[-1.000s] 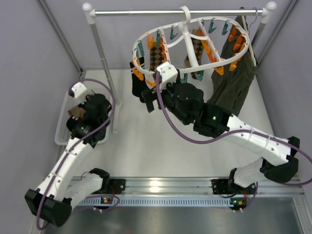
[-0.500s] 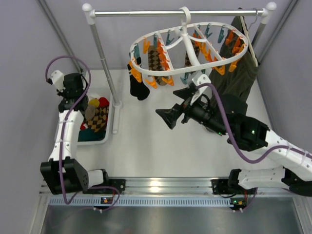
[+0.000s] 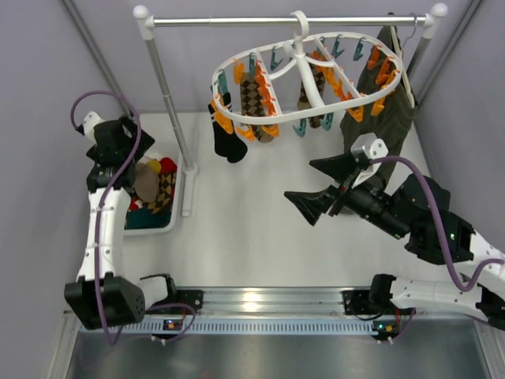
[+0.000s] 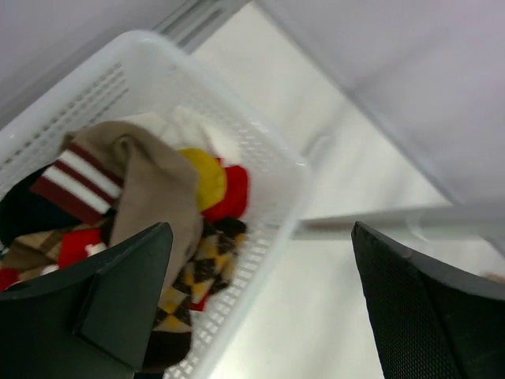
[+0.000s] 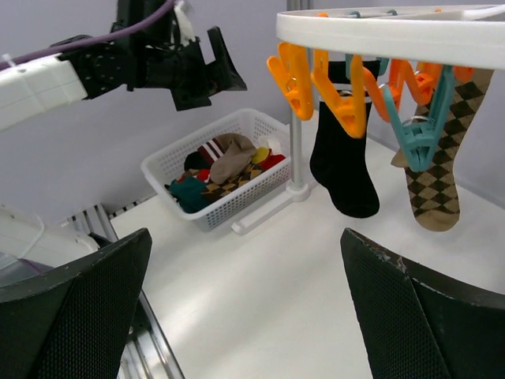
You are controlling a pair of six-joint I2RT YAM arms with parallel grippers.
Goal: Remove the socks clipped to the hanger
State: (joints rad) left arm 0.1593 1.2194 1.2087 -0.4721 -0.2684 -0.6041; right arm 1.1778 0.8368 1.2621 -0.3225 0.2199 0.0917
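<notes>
The hanger (image 3: 316, 118), a white oval ring with orange and teal pegs, hangs from the rail; its rim also crosses the top of the right wrist view (image 5: 394, 31). Clipped to it are a black sock (image 3: 227, 144) (image 5: 343, 170), an argyle sock (image 3: 254, 99) (image 5: 438, 185) and a brown sock (image 3: 306, 96). My right gripper (image 3: 316, 185) (image 5: 245, 308) stands open below and in front of the hanger, touching nothing. My left gripper (image 4: 260, 308) (image 5: 209, 83) is open above the white basket (image 4: 300, 170), where a brown sock with a striped cuff (image 4: 150, 189) lies loose.
The basket (image 3: 177, 209) at the left holds several other socks. The rack's upright pole (image 3: 170, 95) and its foot (image 3: 189, 193) stand right beside it. A dark olive garment (image 3: 383, 126) hangs at the rail's right end. Grey walls close both sides.
My left gripper opened and dropped the brown striped-cuff sock into the basket, then rose towards the back. My right arm drew back from the hanger towards the right, still open.
</notes>
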